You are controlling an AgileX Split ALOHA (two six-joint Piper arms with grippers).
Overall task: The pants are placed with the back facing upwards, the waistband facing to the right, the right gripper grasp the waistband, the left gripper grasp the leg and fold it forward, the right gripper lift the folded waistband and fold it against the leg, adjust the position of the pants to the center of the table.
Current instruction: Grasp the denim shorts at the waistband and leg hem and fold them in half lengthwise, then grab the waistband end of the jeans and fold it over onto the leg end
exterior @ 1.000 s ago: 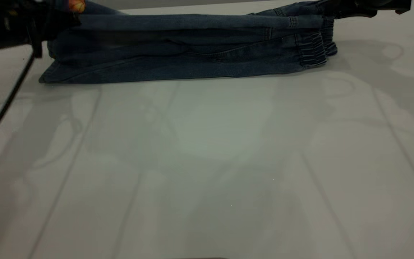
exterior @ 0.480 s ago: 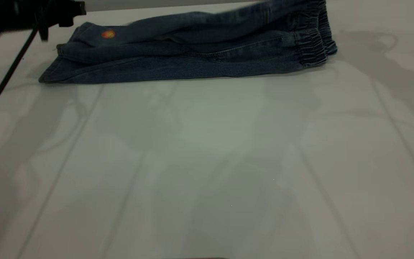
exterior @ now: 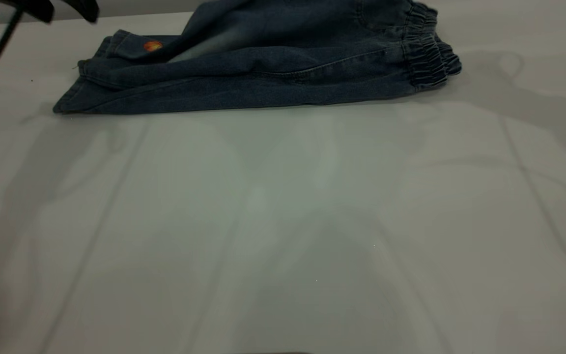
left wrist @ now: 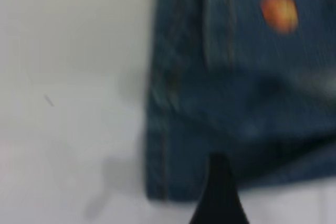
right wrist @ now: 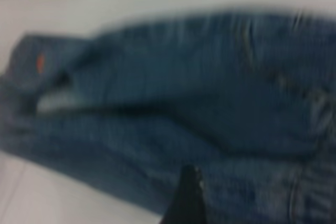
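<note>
The pants point(exterior: 263, 73) lie lengthwise along the far edge of the table point(exterior: 283, 221), elastic waistband point(exterior: 428, 61) toward my right side, cuffs toward my left. One half is doubled over the other, which I judge to be the lengthwise fold laid down so the waistband can next be carried toward the leg point(exterior: 130, 49). My left gripper point(exterior: 47, 7) hangs above the cuff end, clear of the denim; its fingers are parted. My right gripper point(right wrist: 185, 198) shows only a single dark fingertip over the cloth, its opening undetermined. The exterior view gives most of the garment and its off-centre place. The left wrist view shows the orange basketball print point(left wrist: 279, 10) close beside the cuff seams.
</note>
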